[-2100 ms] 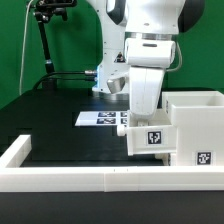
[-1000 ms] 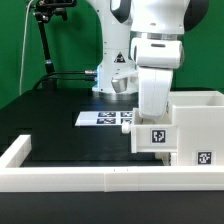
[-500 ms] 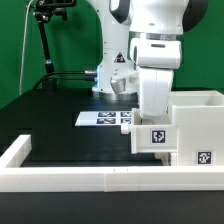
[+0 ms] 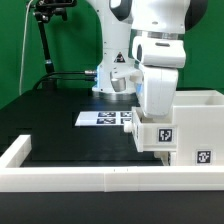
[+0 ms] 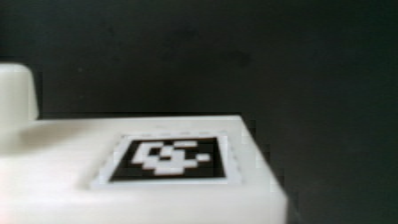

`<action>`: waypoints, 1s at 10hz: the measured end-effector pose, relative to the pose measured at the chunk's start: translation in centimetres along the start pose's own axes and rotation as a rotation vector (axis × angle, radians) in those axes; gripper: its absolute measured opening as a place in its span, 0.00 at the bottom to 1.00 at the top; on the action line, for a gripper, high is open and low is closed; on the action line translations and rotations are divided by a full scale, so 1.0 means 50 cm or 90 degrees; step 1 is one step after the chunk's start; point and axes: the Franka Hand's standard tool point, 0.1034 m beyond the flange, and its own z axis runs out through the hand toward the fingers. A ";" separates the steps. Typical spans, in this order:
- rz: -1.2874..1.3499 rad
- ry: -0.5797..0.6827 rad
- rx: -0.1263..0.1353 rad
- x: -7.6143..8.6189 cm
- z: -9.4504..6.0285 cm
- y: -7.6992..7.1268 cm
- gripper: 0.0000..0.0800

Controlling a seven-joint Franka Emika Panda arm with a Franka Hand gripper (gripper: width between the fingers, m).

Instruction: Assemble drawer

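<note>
The white drawer box (image 4: 204, 116) stands at the exterior view's right, with a marker tag on its front. A smaller white drawer part (image 4: 160, 137) with its own tag sits against the box's left side, partly in its opening. My gripper (image 4: 158, 114) comes down right onto this part, and its fingers are hidden behind the part and the hand. In the wrist view the part's tagged white face (image 5: 169, 160) fills the near field. No finger shows there, and I cannot tell if the jaws are open or shut.
The marker board (image 4: 104, 118) lies on the black table behind the part. A low white wall (image 4: 70, 180) runs along the front and up the exterior view's left side. A black stand (image 4: 45, 40) and the arm's base are at the back.
My gripper and the smaller drawer part have turned slightly together. The box and the marker board have not moved.
</note>
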 end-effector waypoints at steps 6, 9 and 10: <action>0.027 -0.004 -0.015 -0.008 -0.056 -0.002 0.76; 0.026 -0.017 -0.007 -0.037 -0.092 0.006 0.81; 0.024 -0.018 -0.010 -0.052 -0.096 0.009 0.81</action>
